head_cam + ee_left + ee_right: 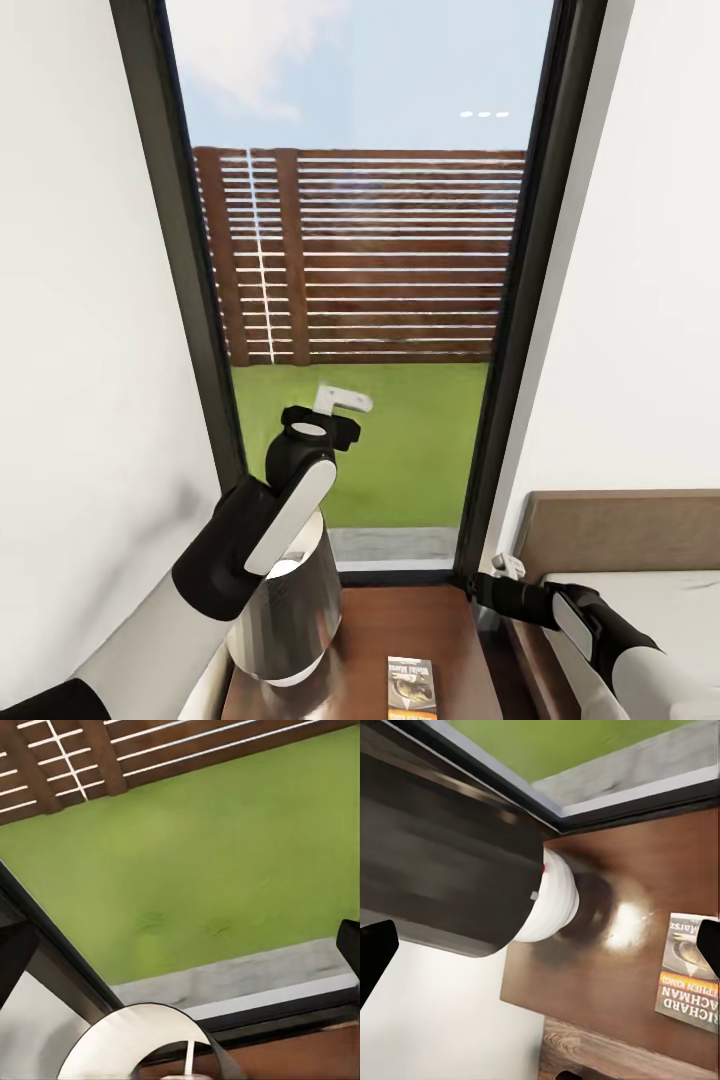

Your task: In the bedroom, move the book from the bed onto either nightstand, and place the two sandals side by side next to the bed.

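The book (412, 687) is already lying flat on the nightstand (440, 620), just beside the lamp (290, 610). The right gripper (507, 566) is hanging near the bed (640, 600), open and holding nothing. The left gripper (340, 402) is near the top of the lamp. The robot should back away gently without bumping the lamp.

Tall dark-framed window (170, 260) set between white walls (70, 300). Through the glass: green lawn (400, 440), brown slatted wooden fence (400, 260), pale blue sky with cloud. A grey concrete strip (395, 542) runs along the sill outside. Table lamp (295, 610) with dark glossy shade and white base stands just inside the window.
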